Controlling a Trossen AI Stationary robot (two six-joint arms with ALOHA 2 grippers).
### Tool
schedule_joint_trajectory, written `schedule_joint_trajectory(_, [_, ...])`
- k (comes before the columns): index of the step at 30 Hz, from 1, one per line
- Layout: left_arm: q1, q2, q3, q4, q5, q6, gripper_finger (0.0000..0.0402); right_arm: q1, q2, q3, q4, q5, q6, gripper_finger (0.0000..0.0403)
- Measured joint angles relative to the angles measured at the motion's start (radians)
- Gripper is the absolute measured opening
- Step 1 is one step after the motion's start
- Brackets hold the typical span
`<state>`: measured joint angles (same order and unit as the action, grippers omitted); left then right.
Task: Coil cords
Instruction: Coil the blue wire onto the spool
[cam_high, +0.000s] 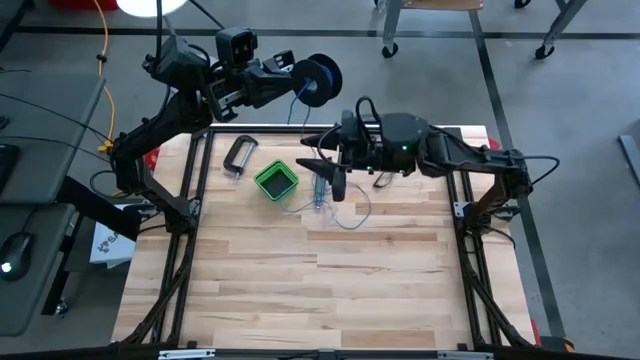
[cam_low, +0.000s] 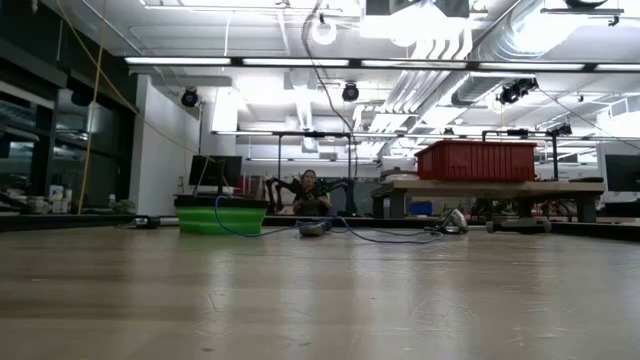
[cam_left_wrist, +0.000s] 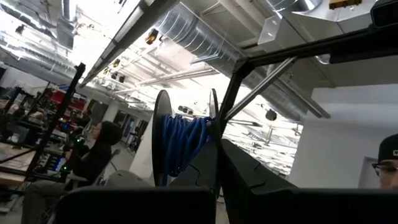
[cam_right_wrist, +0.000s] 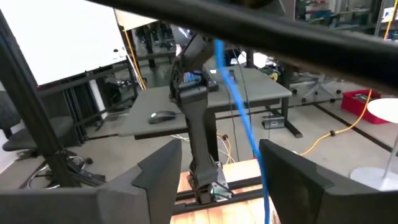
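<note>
My left gripper holds the spool up beyond the table's far edge. The wire runs from it between my right gripper's spread jaws. Just left of those jaws sits the box, the clamp farther left.

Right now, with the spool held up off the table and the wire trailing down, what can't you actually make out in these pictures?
- Loose end of the wire: too thin in the high view to trace among its loops on the table.
- Contents of the green box: the high view shows only a dark inside.
- How much wire the spool holds: the left end effector's fingers cover its lower half in the left wrist view.
- Metal clamp: too small for detail.
</note>
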<state>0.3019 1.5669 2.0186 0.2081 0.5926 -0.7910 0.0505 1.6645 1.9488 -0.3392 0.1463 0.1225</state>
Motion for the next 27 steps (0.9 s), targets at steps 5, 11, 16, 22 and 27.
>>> schedule_joint_trajectory(5, [0.0,0.0,0.0,0.0,-0.001,0.0,0.0,0.0,0.0,0.0,-0.006,0.003,0.0,0.0146])
schedule_joint_trajectory(11, [0.0,0.0,0.0,0.0,-0.001,0.0,0.0,-0.001,0.0,0.0,-0.023,0.024,-0.019,0.0068])
schedule_joint_trajectory(16, [0.0,0.0,-0.001,0.0,0.001,0.0,0.0,-0.005,-0.003,0.0,-0.023,0.028,-0.019,0.0027])
schedule_joint_trajectory(22, [0.025,-0.013,-0.002,-0.013,0.01,0.008,0.0,0.0,-0.014,0.0,-0.059,-0.008,-0.015,0.0003])
schedule_joint_trajectory(27, [0.106,-0.075,-0.002,-0.178,-0.003,0.09,0.0,0.026,-0.065,0.0,-0.132,-0.02,0.009,0.0001])
